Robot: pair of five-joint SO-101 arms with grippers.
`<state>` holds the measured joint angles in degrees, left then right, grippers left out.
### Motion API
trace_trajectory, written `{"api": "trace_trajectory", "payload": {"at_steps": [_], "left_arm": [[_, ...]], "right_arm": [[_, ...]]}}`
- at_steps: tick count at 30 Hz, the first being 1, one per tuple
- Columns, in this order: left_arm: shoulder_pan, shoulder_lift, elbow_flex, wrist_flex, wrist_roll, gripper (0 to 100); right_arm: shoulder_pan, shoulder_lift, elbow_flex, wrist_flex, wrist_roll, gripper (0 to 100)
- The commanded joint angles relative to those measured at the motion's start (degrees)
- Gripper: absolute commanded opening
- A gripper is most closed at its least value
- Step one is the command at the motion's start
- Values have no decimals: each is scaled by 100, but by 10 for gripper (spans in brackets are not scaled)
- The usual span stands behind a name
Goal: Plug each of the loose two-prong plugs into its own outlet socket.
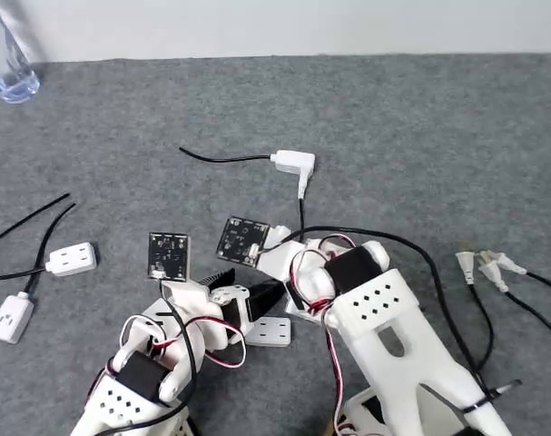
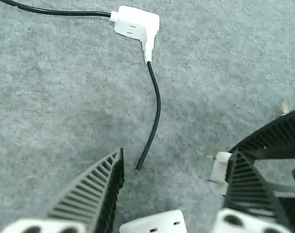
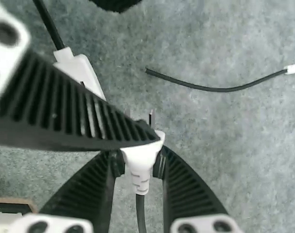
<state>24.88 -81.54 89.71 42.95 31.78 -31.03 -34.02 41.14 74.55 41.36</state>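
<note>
Right gripper (image 3: 138, 167) is clamped on a white two-prong plug (image 3: 140, 153): both black ribbed fingers pinch its body, prongs point away from the wrist, black cord trails back between the fingers. Left gripper (image 2: 180, 160) is spread wide and holds nothing. In the left wrist view that same plug sits right against one of its fingers (image 2: 249, 187), prongs pointing into the gap between the jaws. A white flat outlet socket (image 1: 269, 331) lies on the grey felt-like tabletop (image 1: 393, 118) between the two arms, near the base of the left gripper's jaws. In the right wrist view one ribbed finger of the left gripper (image 3: 64, 97) crosses diagonally just above the held plug. Farther out is a white L-shaped outlet block (image 1: 293, 163) on a black lead, with a second black cable running from it back toward the grippers. Two white outlet sockets on black leads (image 1: 73, 259) lie well off on the left arm's side. Three loose white plugs (image 1: 482, 264) lie on the right arm's side. Clear plastic bottle (image 1: 7, 64) at the far corner.
</note>
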Motion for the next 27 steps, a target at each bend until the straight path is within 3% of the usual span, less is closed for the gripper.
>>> {"api": "trace_trajectory", "payload": {"at_steps": [1, 14, 20, 27], "left_arm": [[35, -44, -119, -149, 35, 318], [44, -44, 4, -141, 26, 318], [44, -44, 4, -141, 26, 318], [44, -44, 4, -141, 26, 318]], "right_arm": [[-66, -154, -360, -66, -114, 8], [-92, -224, -1442, 743, -360, 8], [-602, -224, -1767, 1130, -422, 8], [-681, -224, -1943, 1165, -659, 8]]}}
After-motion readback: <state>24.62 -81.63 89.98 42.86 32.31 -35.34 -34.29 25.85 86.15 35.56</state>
